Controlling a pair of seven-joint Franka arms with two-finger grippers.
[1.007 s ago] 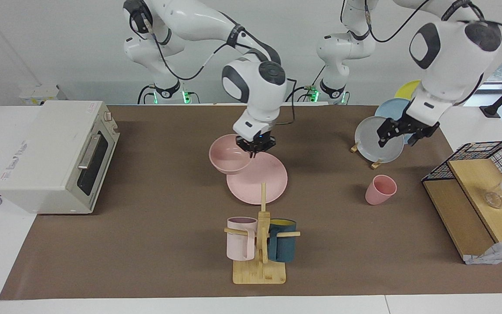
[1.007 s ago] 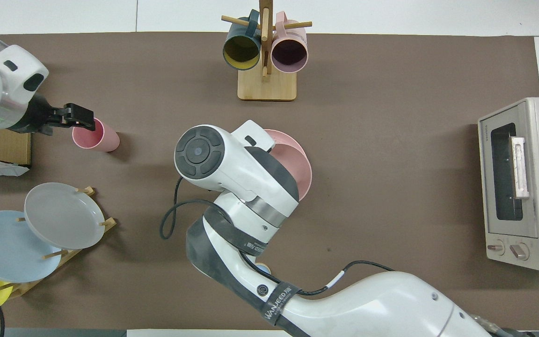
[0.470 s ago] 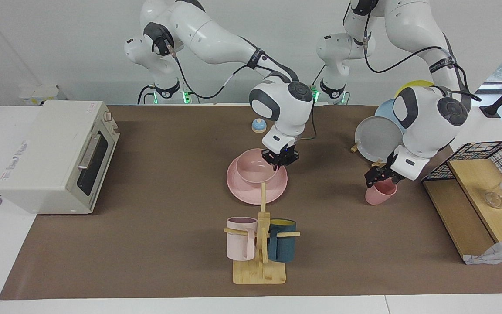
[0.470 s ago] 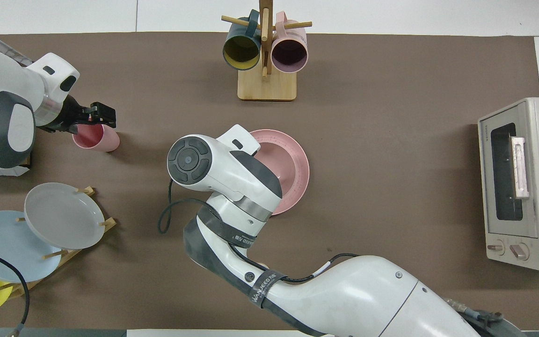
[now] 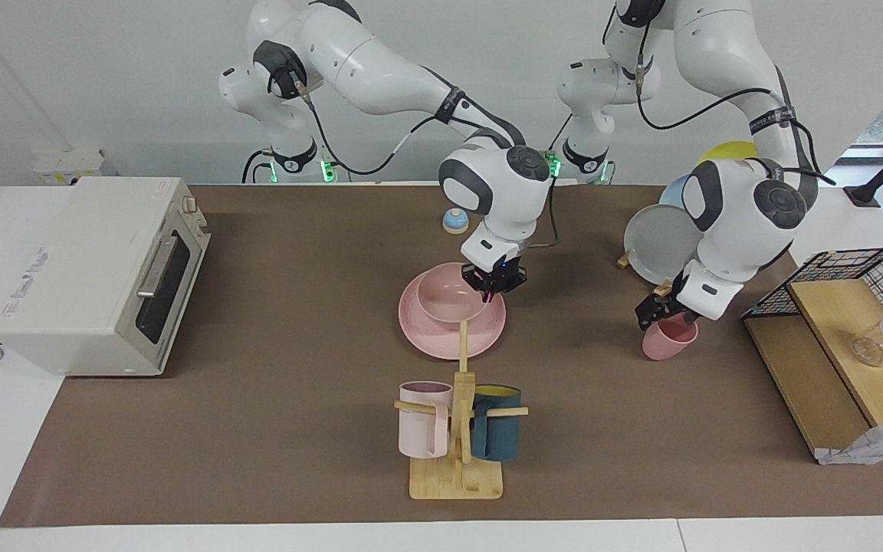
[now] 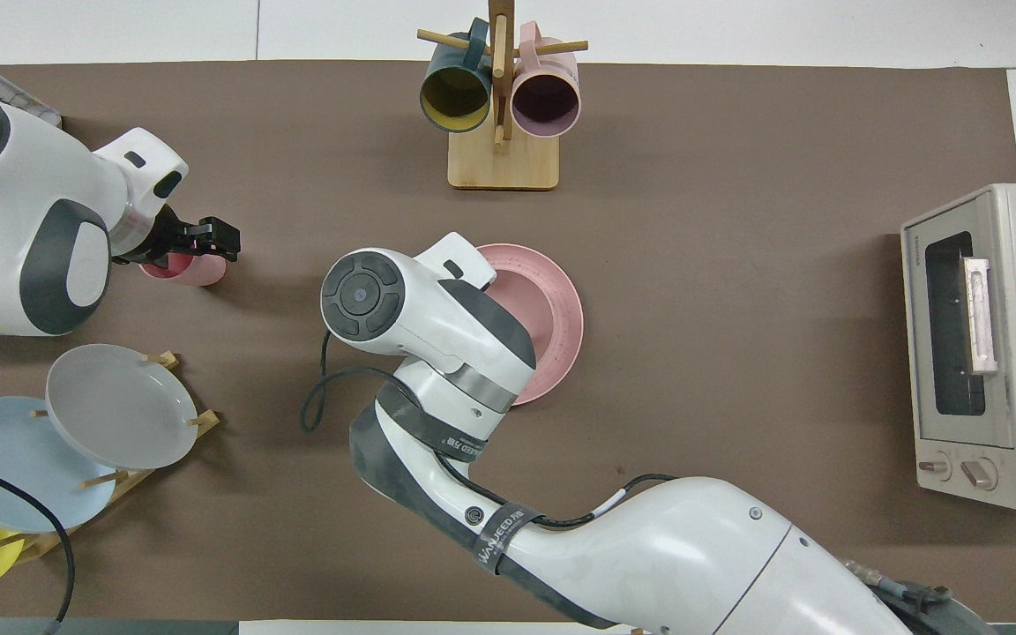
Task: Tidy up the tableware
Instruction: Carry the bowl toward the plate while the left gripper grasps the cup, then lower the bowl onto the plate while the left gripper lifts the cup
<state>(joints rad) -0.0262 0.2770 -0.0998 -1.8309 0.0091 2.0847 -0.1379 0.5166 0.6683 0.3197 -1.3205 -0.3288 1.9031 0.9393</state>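
A matte pink plate lies mid-table, also in the overhead view. A pink bowl sits on it and shows partly in the overhead view. My right gripper is opening at the bowl's rim, on the side toward the left arm's end; the arm's wrist hides it from overhead. A small pink cup stands upright toward the left arm's end, also in the overhead view. My left gripper is open and low at the cup's rim; from overhead it covers the cup's mouth.
A wooden mug tree with a pale pink and a dark blue mug stands farther from the robots than the plate. A toaster oven is at the right arm's end. A rack of grey, blue and yellow plates and a wire shelf are at the left arm's end. A small blue bell sits near the robots.
My right gripper carried the bowl over the plate and lowered it onto it. My left gripper came down from beside the plate rack to the cup's rim.
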